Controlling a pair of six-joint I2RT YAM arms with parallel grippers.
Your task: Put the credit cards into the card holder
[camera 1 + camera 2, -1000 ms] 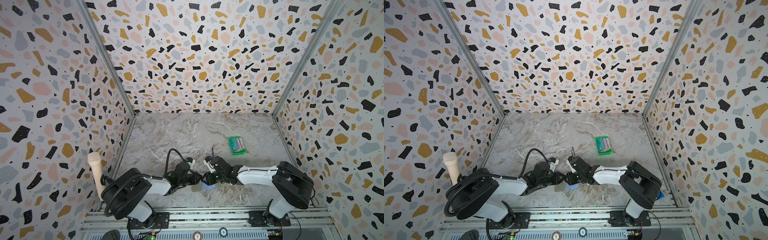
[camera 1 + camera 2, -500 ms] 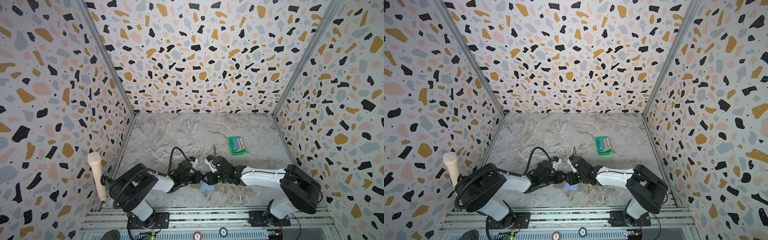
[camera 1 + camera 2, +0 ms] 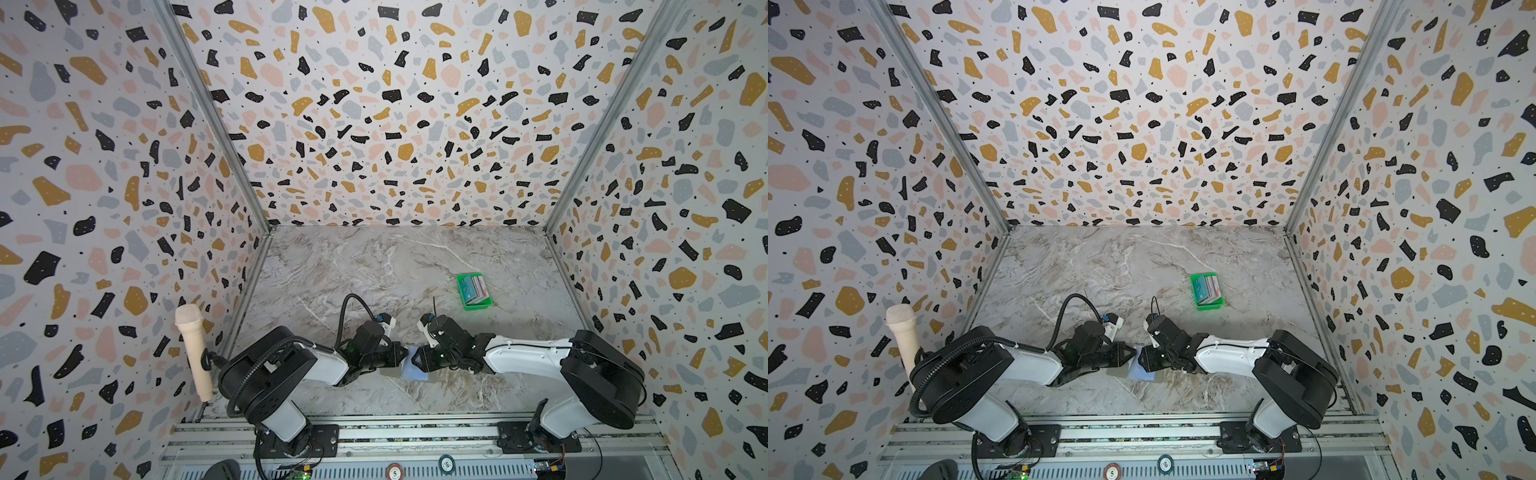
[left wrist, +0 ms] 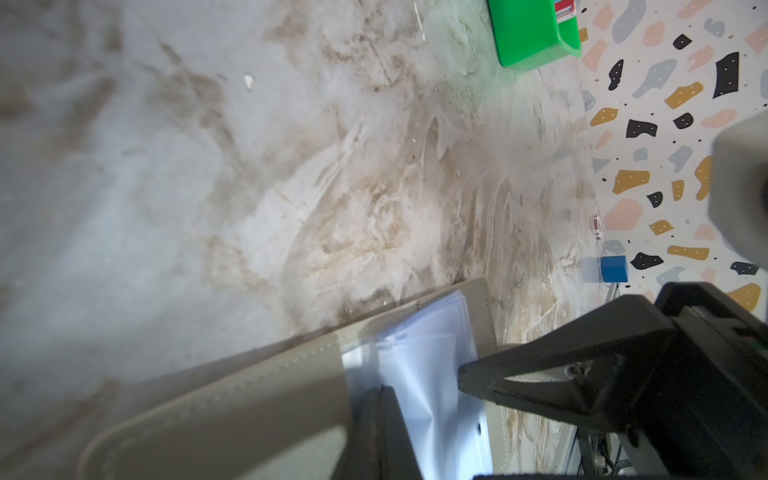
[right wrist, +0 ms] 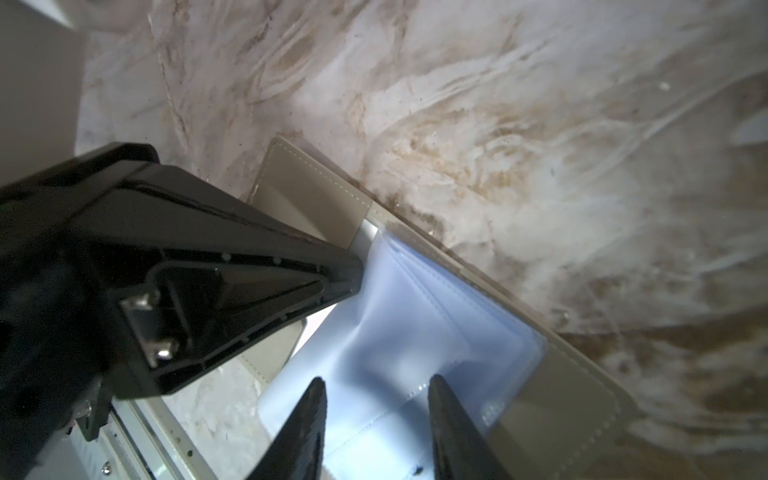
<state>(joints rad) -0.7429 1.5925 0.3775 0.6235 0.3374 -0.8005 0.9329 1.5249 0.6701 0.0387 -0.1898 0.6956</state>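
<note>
In both top views: terrazzo panels closing in the left, back and right sides, metal rail along the near edge. Wide free marble table from the left wall across the middle to the back. Room tight only along the near strip, with both arms folded low there.

Left to right along that strip: cream microphone-like post leaning at the left wall. Left gripper reaching in to the middle, jaws pressed together, tip against the puckered clear pocket of the card holder. Card holder lying open and flat on the table between the two grippers, taupe cover down, pockets up. Right gripper nose to nose with the left one, jaws standing apart over the pockets, nothing clearly between them. Farther right and back, well apart from the holder: green tray, the credit cards packed side by side inside it.

Hard to make out:
- whether any pocket film is pinched in the left jaws;
- most of the holder from above, covered by both grippers;
- card faces, too small to read;
- the tray in the left wrist view, cut off at the frame edge.
</note>
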